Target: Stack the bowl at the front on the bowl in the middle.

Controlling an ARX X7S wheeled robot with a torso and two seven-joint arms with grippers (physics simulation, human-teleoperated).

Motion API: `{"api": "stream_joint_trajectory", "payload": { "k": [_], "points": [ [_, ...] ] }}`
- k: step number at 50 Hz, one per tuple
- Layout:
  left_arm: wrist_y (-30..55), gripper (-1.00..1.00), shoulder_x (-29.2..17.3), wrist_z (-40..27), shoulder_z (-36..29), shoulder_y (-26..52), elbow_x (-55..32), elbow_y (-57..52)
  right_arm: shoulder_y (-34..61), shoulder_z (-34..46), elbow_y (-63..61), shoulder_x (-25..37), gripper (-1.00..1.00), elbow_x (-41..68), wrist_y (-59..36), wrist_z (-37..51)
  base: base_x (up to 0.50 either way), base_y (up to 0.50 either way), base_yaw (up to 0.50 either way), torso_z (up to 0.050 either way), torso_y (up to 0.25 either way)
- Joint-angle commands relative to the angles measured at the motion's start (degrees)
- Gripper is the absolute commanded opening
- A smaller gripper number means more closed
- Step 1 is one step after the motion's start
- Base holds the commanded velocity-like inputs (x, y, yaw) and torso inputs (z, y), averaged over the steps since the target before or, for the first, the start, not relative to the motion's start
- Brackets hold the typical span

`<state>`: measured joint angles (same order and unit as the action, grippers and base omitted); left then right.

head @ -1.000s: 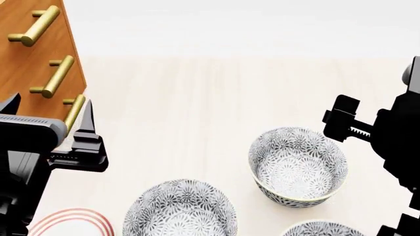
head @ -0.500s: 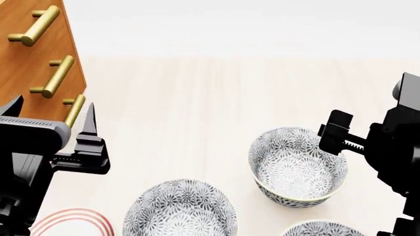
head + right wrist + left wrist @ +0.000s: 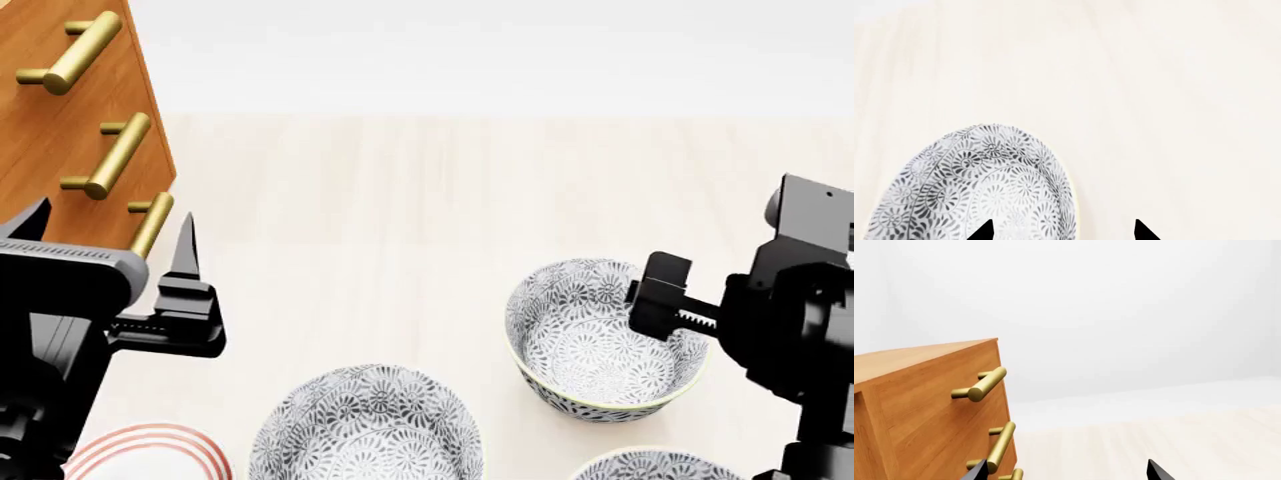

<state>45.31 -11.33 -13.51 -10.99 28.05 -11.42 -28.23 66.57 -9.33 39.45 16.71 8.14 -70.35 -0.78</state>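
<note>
Three alike grey-floral bowls show in the head view. The bowl at the front point(image 3: 587, 345) lies farthest from me, right of centre. The bowl in the middle point(image 3: 367, 425) sits nearer, to its left. A third bowl point(image 3: 651, 466) peeks in at the bottom edge. My right gripper point(image 3: 674, 305) hangs open over the front bowl's right rim. In the right wrist view its fingertips straddle that rim, one over the bowl's point(image 3: 981, 195) inside and one outside, gripper point(image 3: 1062, 232) holding nothing. My left gripper point(image 3: 110, 225) point(image 3: 1067, 475) stands open and empty by the drawers.
A wooden drawer cabinet point(image 3: 60, 120) point(image 3: 914, 410) with brass bar handles stands at the far left, close to my left gripper. A flat red-ringed plate point(image 3: 140, 450) lies at the bottom left. The pale wooden tabletop point(image 3: 400, 200) stretches beyond the bowls.
My right gripper has moved left and down, from beside the front bowl to over its right rim. The left gripper has barely shifted. The bowls have not moved.
</note>
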Motion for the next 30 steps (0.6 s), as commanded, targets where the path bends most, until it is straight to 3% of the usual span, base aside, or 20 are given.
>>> {"api": "stream_joint_trajectory", "payload": {
  "k": [1, 30],
  "points": [
    [-0.5, 1.0, -0.3, -0.3, -0.3, -0.2, -0.1, 0.5, 0.3, 1.2, 4.1, 0.0, 1.0, -0.2, 1.9, -0.7, 0.0, 0.0, 0.0, 0.0, 0.0],
    [-0.5, 1.0, -0.8, -1.1, -1.0, 0.1, -0.9, 0.6, 0.7, 3.0, 13.4, -0.5, 1.0, -0.4, 6.9, -2.4, 0.0, 0.0, 0.0, 0.0, 0.0]
  ]
}}
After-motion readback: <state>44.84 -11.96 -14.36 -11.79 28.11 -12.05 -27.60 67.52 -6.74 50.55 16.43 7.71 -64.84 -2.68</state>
